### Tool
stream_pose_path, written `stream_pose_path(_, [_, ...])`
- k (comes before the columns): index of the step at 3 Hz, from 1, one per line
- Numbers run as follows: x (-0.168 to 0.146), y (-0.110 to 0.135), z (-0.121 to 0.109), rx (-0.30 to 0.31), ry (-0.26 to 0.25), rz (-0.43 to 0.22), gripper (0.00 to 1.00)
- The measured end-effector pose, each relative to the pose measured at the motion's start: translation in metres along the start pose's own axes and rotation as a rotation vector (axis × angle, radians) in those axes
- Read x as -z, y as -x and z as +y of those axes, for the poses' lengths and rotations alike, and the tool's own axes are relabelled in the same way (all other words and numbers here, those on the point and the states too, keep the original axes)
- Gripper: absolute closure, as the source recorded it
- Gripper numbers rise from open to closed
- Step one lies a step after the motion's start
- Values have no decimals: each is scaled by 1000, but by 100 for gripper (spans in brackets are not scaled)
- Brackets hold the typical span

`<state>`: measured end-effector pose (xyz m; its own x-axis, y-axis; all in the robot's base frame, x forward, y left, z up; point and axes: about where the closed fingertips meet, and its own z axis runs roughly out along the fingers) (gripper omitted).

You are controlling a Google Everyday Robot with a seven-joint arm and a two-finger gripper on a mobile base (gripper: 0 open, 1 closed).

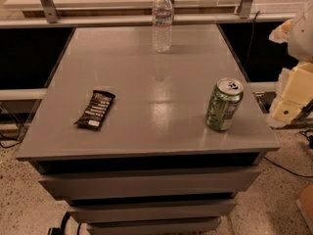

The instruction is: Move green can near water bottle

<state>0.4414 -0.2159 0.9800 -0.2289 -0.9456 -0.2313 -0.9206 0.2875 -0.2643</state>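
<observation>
Camera view: green aluminium can upright; tall clear plastic water bottle far behind; cream gripper right of can, state unclear.

upright green can front-right, tool near; water bottle upright at back.

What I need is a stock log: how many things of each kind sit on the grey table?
Cans: 1, the green can
Bottles: 1, the water bottle
Snack bars: 1, the black snack bar
Total: 3 on the table
The gripper is off the table's right side, apart from the can.
</observation>
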Motion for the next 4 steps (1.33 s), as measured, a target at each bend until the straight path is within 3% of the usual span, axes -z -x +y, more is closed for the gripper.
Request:
stream_pose_path(1, [-10, -3, -7, -40, -6, -90, 0])
stream_pose_path(4, [-80, 3, -8, -173, 129, -587, 0])
